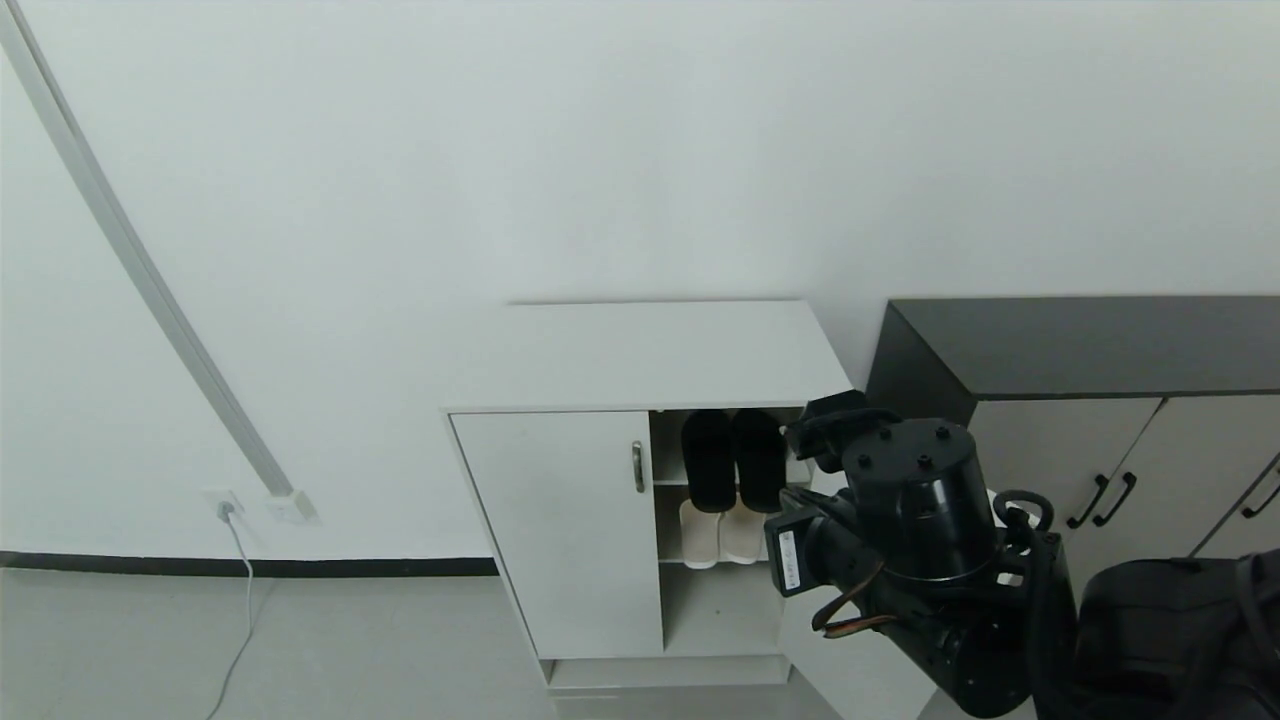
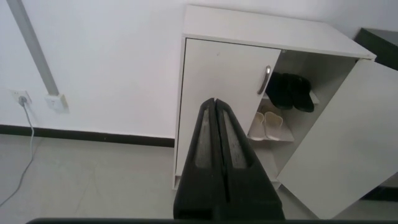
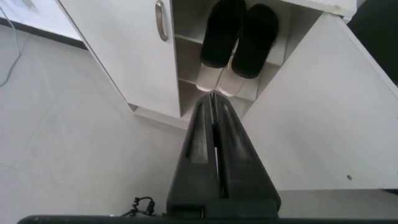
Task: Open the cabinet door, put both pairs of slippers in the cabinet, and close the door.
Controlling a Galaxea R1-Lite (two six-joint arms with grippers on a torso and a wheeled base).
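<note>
Black slippers [image 1: 733,460] are stowed on the upper shelf of the cabinet [image 1: 640,355], white slippers [image 1: 718,533] on the shelf below. Door [image 3: 323,118] is open; closing is not yet done. Left gripper [image 2: 215,102] and right gripper [image 3: 213,98] are clenched, empty.

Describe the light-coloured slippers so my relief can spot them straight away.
Start at the white cabinet, left of the dark-topped cabinet. In its open right half, the cream slippers sit one level below the black slippers. They are the only pale pair.
</note>
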